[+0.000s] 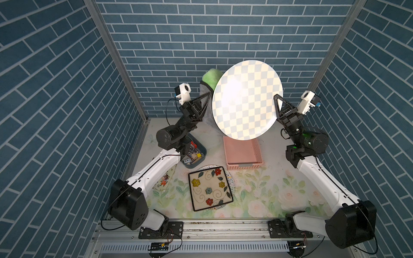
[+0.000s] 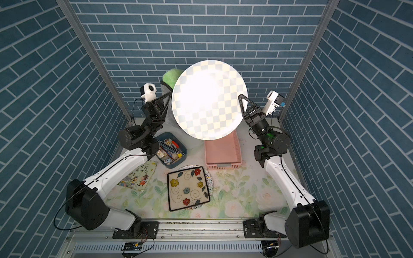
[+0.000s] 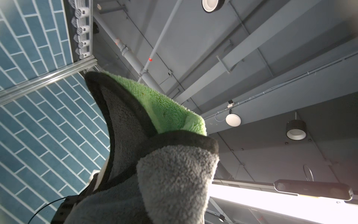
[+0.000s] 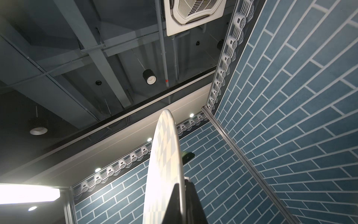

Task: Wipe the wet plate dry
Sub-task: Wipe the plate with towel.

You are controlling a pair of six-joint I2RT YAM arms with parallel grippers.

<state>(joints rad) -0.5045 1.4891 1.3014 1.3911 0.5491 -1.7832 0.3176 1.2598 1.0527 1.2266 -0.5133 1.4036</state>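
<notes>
Green-and-grey cloth (image 1: 211, 77), clenched in my left pincer (image 1: 207, 96), sits just behind the tilted checkered plate (image 1: 247, 99) my right pincer (image 1: 276, 98) grips by the rim.

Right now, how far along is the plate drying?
Done: both pickups. The right gripper is shut on the rim of the checkered plate, held up on edge above the pink basket; the left gripper is shut on the cloth. In hand: cloth sits behind the plate; contact cannot be told. Left: the wiping itself, probably, then setting the plate down. Glare hides any wetness.
</notes>
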